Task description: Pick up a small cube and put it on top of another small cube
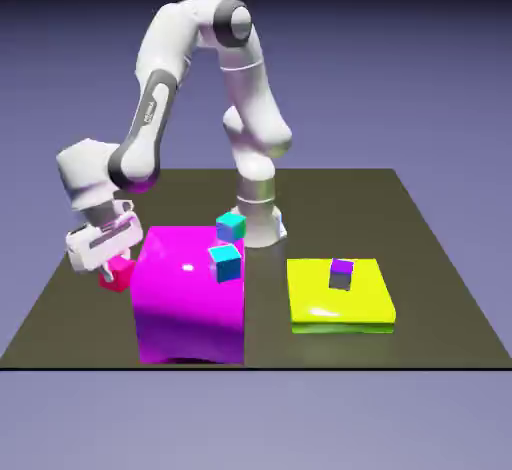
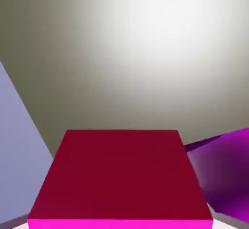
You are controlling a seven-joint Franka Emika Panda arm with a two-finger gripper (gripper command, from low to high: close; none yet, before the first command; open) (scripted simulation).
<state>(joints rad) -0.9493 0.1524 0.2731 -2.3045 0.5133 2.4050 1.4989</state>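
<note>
Claw (image 1: 112,266) sits on the red cube (image 1: 117,274), apparently gripping it beside the magenta block (image 1: 190,293); purple-topped cube (image 1: 342,274) lies beyond that block.

The arm (image 1: 200,78), filling the upper left of the frame, is glossy white with rounded, tube-like links, dark grey bands at its joints, a round grey cap on the topmost joint and small dark lettering along one link.
</note>
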